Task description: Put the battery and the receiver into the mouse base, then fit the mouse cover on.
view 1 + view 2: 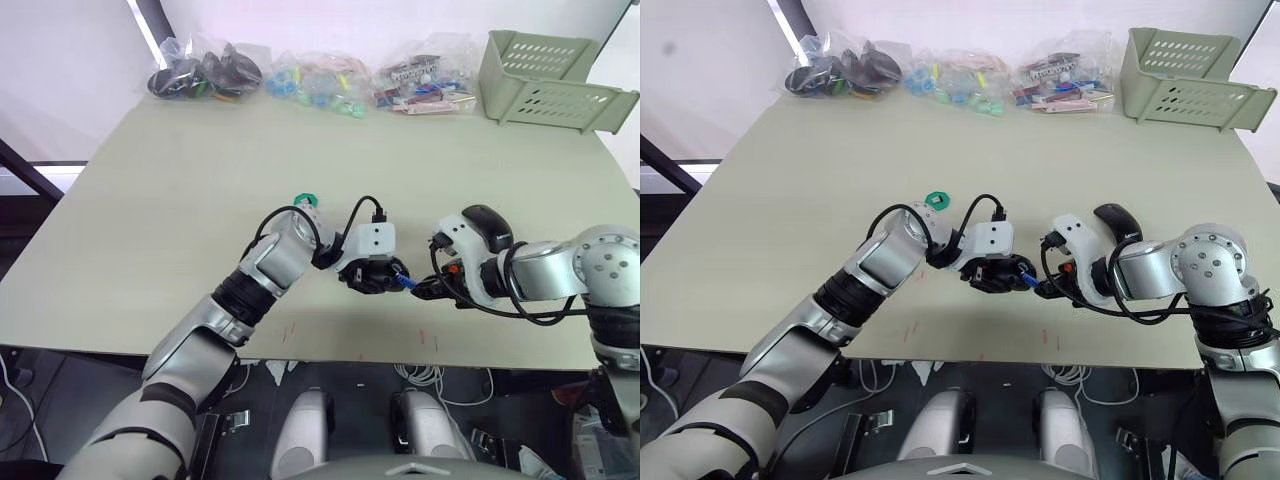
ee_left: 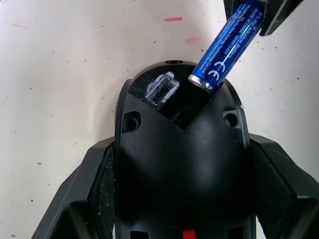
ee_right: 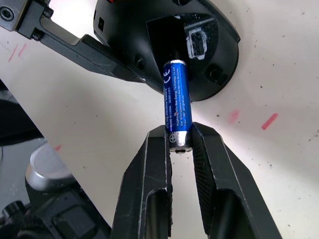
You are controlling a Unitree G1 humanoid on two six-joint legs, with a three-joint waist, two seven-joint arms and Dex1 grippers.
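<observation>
My left gripper [image 1: 366,272] is shut on the black mouse base [image 2: 182,164], held just above the table near its front edge. The base's recessed compartment [image 3: 164,40] faces my right gripper [image 3: 179,137], which is shut on one silver end of the blue battery [image 3: 177,99]. The battery's other end touches the rim of the compartment. Beside that opening is a small silver-edged squarish slot [image 2: 162,90]; I cannot tell whether the receiver sits in it. The glossy black mouse cover [image 1: 488,226] lies on the table just behind my right gripper.
A flat green disc [image 1: 305,200] lies behind my left wrist. Several clear bags of parts [image 1: 320,80] line the table's far edge, with a pale green crate [image 1: 550,75] at the far right. The front edge of the table [image 1: 330,352] runs close below both grippers.
</observation>
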